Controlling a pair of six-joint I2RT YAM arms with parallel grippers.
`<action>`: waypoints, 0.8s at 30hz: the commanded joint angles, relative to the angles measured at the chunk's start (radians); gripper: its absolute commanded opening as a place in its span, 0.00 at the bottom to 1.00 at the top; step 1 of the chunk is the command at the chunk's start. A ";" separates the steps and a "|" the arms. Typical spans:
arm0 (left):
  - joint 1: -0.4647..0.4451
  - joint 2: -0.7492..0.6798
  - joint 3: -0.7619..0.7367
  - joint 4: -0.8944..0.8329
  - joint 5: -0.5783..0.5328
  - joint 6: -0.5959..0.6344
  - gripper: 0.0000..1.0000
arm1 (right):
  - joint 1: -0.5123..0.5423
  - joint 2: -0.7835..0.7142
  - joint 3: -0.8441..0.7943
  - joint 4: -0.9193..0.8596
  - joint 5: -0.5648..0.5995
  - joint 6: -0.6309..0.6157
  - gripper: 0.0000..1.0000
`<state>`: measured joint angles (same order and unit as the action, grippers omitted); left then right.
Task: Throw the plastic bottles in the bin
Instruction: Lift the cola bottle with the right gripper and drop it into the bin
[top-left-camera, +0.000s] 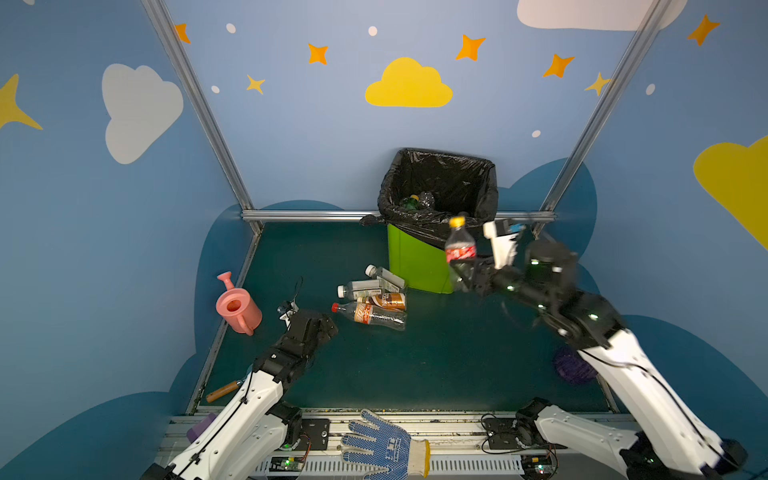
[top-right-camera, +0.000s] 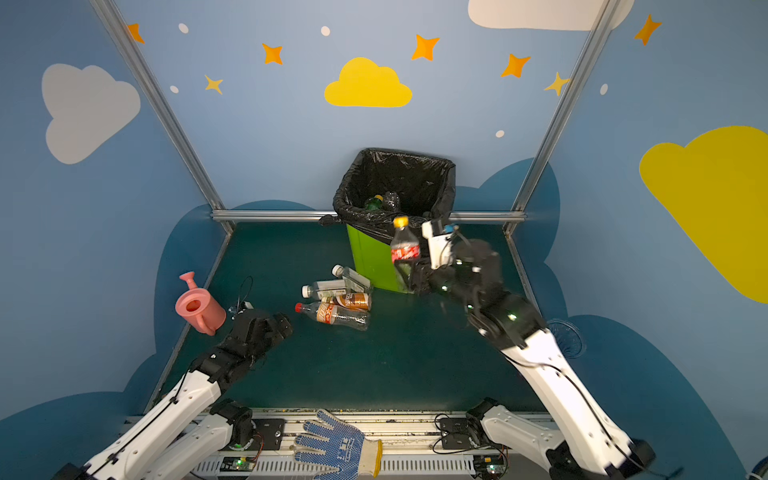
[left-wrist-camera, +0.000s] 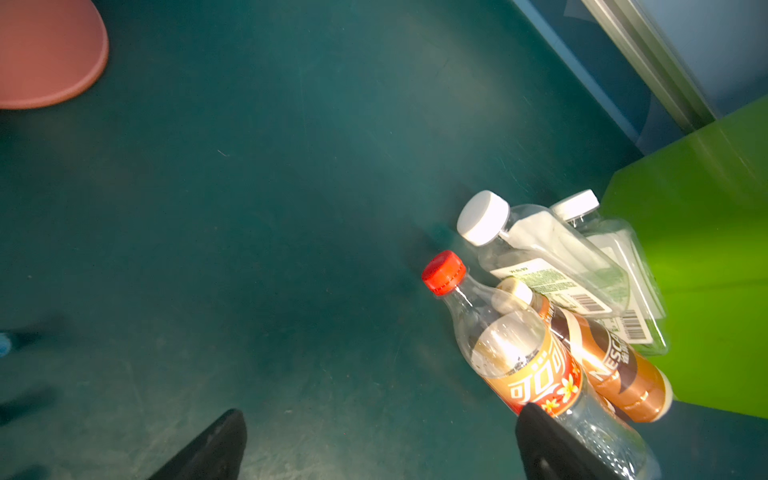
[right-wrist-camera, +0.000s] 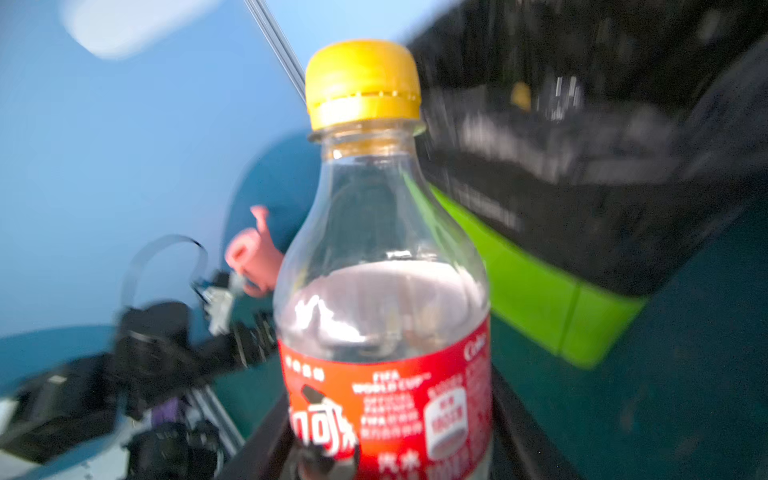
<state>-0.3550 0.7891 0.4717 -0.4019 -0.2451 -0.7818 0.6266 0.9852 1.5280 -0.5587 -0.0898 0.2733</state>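
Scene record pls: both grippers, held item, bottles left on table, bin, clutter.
right gripper: shut on yellow-capped bottle
yellow-capped bottle: upright, red label, off the table, beside the bin, not yet over it
left gripper: open, empty, low over the table
pile: four bottles lying by the bin's base
bin: black liner, at least two bottles inside
clutter: pink watering can, blue glove

Blue walls (top-left-camera: 311, 145) carry yellow and white clouds (top-left-camera: 409, 85), orange stars (top-left-camera: 318, 54) and white dots (top-left-camera: 372, 30). Aluminium posts (top-left-camera: 199, 104) stand at the two back corners, joined by a rail (top-left-camera: 307, 215) along the far edge of the dark green floor (top-left-camera: 436, 365).
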 joint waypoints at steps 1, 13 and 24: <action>0.017 0.020 0.032 0.018 -0.013 0.023 1.00 | 0.007 -0.047 0.245 -0.034 0.093 -0.217 0.43; 0.016 0.119 0.063 0.070 0.084 -0.017 1.00 | -0.173 0.366 0.451 0.017 -0.041 -0.204 0.51; 0.013 0.091 0.063 0.037 0.068 -0.019 1.00 | -0.252 0.562 0.840 -0.092 0.025 -0.182 0.98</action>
<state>-0.3405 0.8913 0.5205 -0.3454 -0.1669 -0.7906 0.3740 1.8507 2.3272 -0.7803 -0.0971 0.0826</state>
